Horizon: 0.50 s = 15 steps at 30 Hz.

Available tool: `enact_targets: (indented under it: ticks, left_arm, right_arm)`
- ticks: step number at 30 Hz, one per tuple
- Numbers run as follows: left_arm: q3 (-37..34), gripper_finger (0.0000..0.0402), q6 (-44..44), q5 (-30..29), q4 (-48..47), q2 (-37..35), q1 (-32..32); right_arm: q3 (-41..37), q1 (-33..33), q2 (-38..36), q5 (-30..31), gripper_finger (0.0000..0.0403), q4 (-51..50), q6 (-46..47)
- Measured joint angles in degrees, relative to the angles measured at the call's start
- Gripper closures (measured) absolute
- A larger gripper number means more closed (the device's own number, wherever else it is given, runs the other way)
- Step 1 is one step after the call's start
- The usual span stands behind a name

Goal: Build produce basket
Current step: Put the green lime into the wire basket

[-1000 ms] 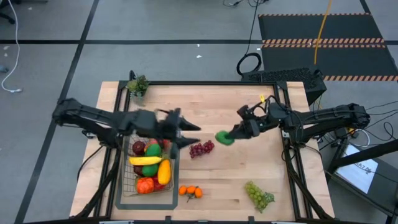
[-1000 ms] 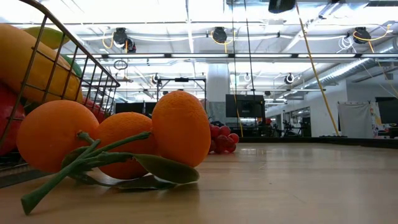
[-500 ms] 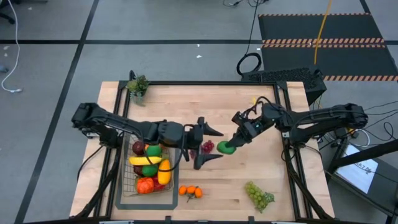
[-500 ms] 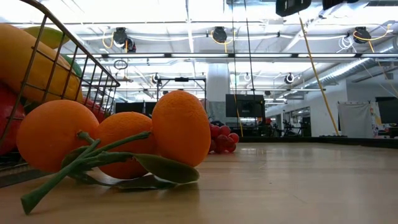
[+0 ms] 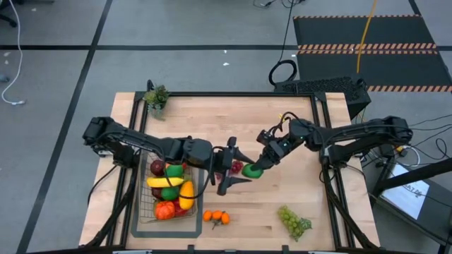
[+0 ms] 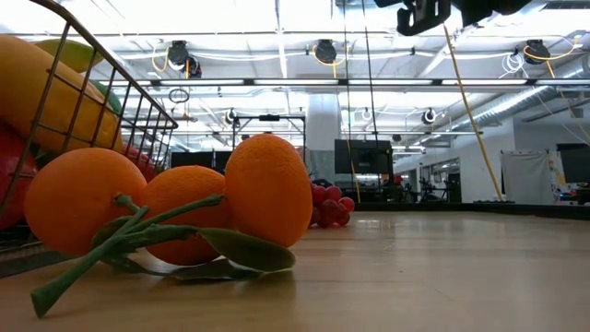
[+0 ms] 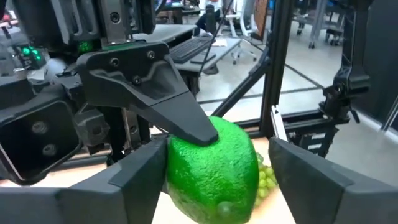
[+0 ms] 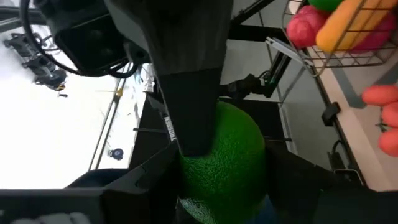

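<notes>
High view has the lime [image 5: 251, 170] mid-table, pinched in the right gripper [image 5: 256, 167] and sitting right between the spread fingers of the left gripper [image 5: 235, 168], so it looks like a handoff. Left's jaws are wide and not touching it yet. The basket [image 5: 142, 216] is off to the left arm's side. Can still see the red grapes [image 5: 236, 166], they're only partly hidden.

One basket [image 5: 143, 212], one lime [image 5: 251, 170], two grape bunches — green [image 5: 293, 221], red [image 5: 235, 166] — approx. three oranges [image 5: 216, 217].
</notes>
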Motion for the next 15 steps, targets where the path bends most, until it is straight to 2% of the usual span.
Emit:
enact_targets:
  ticks: [10, 15]
  left_arm:
    - [0.0, 0.0186, 1.6, 0.5, -0.8, 0.0, 0.7]
    - [0.0, 0.0202, 1.6, 0.5, -1.3, 0.0, 0.7]
  right_arm:
    - [0.0, 0.0, 1.8, 0.3, 0.0209, 2.4, 1.1]
    - [0.0, 0.0, 1.8, 0.3, 0.0209, 2.3, 0.8]
